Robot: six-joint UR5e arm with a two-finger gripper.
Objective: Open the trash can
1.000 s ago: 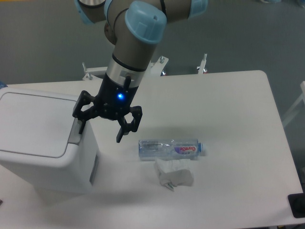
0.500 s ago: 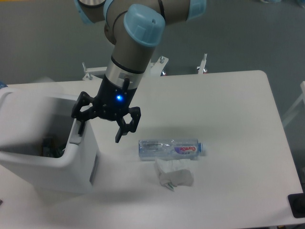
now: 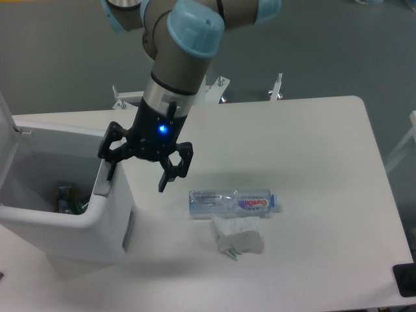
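Camera view: fixed, looking down at a white surface (image 3: 312, 143) from above and in front.
Trash can (image 3: 97, 227): large white boxy bin at the left edge of the surface; its top stands open, the lid (image 3: 6, 123) raised upright at the far left and partly cut off by the frame edge.
Inside the can: a few small dark items lie at the bottom, too small to identify.
Push tab (image 3: 101, 183): grey strip on the can's right rim, directly under one finger.
Gripper (image 3: 138, 179): black, two fingers spread apart and holding nothing; a blue light glows on its body.
Gripper position: left finger tip at the can's right rim by the tab, right finger hanging over the bare surface just beside the can.
Arm (image 3: 185, 45): grey with light-blue joint caps, coming down from the top of the frame.
Bottle (image 3: 231, 202): clear plastic, lying on its side right of the gripper.
Tissue (image 3: 237, 237): crumpled white, touching the bottle's near side.
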